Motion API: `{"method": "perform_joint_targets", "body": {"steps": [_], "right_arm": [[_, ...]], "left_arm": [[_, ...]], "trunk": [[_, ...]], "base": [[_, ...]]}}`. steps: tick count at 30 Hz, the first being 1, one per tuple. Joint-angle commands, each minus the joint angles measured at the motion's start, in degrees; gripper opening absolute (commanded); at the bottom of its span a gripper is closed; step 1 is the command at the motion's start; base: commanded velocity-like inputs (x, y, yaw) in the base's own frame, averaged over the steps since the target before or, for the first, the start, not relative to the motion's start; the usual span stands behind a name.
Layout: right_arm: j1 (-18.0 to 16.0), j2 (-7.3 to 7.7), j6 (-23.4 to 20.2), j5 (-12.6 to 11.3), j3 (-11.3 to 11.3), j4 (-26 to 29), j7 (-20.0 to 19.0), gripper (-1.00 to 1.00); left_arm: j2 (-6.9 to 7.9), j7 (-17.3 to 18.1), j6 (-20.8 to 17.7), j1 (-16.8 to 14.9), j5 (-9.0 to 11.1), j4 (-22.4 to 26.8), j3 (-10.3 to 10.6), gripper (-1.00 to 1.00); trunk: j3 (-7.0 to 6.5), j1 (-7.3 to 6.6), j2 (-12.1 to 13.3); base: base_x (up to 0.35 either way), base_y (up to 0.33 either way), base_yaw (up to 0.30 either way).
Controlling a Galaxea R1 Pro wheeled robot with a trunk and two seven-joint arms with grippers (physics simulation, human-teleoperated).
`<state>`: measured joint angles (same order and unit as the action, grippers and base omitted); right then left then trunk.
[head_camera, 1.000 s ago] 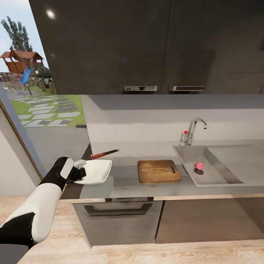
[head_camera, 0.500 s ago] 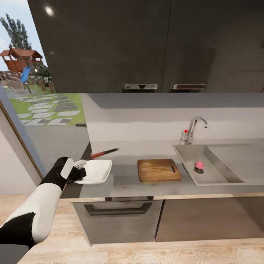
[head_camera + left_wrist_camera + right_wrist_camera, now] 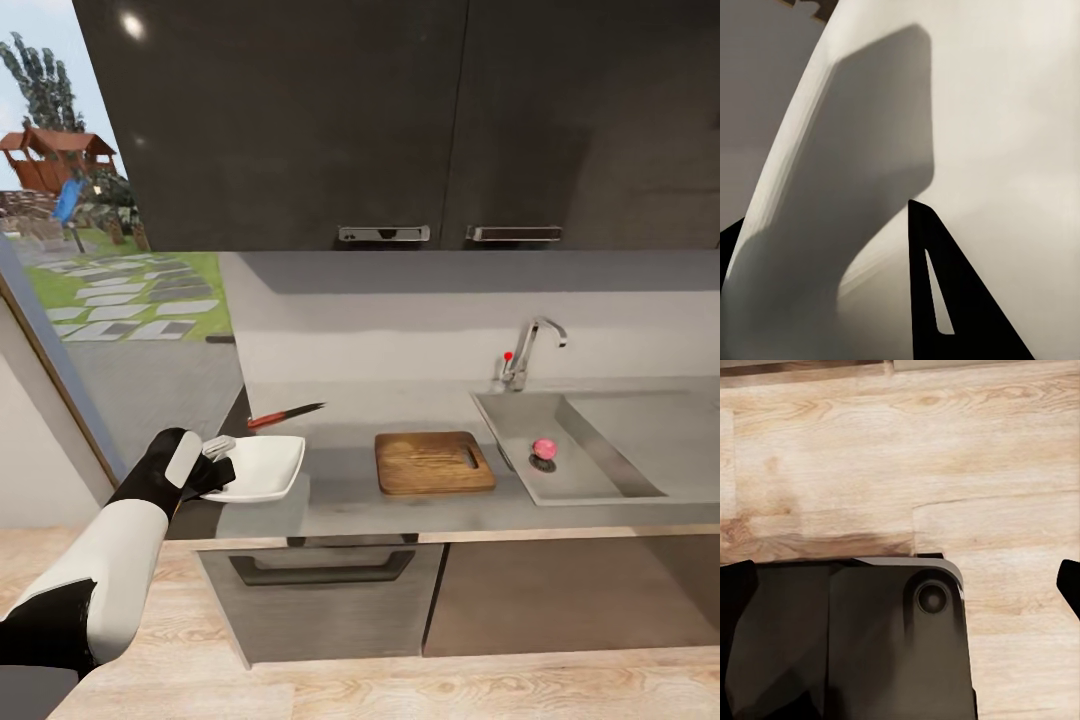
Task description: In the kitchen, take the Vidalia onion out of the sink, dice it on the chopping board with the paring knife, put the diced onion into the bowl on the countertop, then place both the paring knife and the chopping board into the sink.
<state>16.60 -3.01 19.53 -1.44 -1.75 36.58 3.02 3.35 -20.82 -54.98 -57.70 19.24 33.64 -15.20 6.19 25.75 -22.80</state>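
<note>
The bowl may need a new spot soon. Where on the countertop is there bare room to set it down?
The widest free patch of countertop lies between the bowl and the chopping board. The strip behind the board toward the tap is bare too. The left end is crowded: paring knife, bowl, left gripper.

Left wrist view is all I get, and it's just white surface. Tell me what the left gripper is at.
Observer: The left gripper is at the left rim of the bowl, at the countertop's left end.
Operator: Give me the knife's position.
Observer: The paring knife lies on the countertop just behind the bowl.
Operator: Now locate the onion.
Observer: The Vidalia onion sits in the sink, right of the chopping board.
</note>
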Motion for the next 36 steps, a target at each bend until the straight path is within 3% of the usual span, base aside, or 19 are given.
{"method": "perform_joint_targets", "body": {"steps": [1,36], "right_arm": [[0.01,0.02,0.07,-0.16,-0.19,0.07,0.32,1.0],[0.01,0.02,0.07,-0.23,-0.19,0.07,0.32,1.0]], "left_arm": [[-0.01,-0.52,-0.12,-0.05,0.71,0.06,-0.1,-1.0],[-0.01,-0.54,-0.12,-0.05,0.71,-0.42,-0.1,-1.0]], "trunk": [[0.11,0.04,-0.12],[1.12,0.04,-0.12]], "base": [[0.0,0.0,0.0],[0.014,0.0,0.0]]}}
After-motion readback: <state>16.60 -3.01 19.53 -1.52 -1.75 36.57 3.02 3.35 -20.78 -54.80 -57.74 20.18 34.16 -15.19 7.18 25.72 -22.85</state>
